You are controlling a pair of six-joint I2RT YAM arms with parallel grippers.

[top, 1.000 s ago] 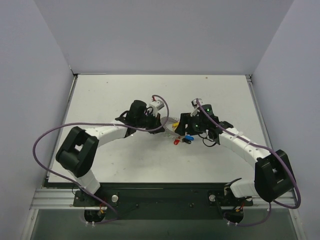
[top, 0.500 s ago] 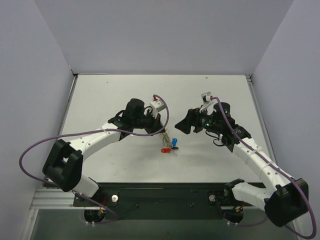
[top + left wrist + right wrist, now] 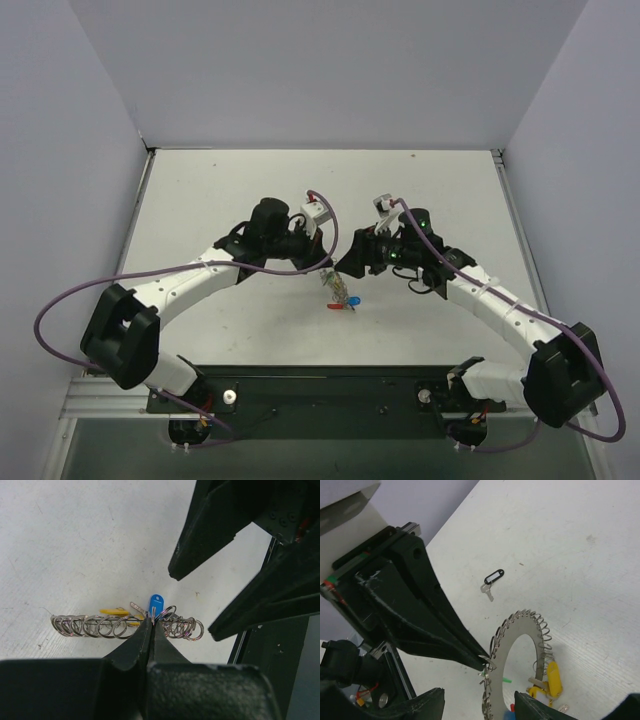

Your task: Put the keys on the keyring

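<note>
Left wrist view: the left gripper (image 3: 151, 624) is seen clamped on the keyring (image 3: 90, 626), the coiled band being pinched edge-on between its fingertips. A blue key (image 3: 156, 602) and a yellow key (image 3: 116, 612) are seen close against the band. The right gripper (image 3: 192, 601) is held just beside the ring with its fingers spread, and nothing is gripped by it. In the top view the ring is found near the middle of the table (image 3: 200, 200), between the two grippers. A black key (image 3: 493, 576) is seen lying on the table, apart from the ring.
</note>
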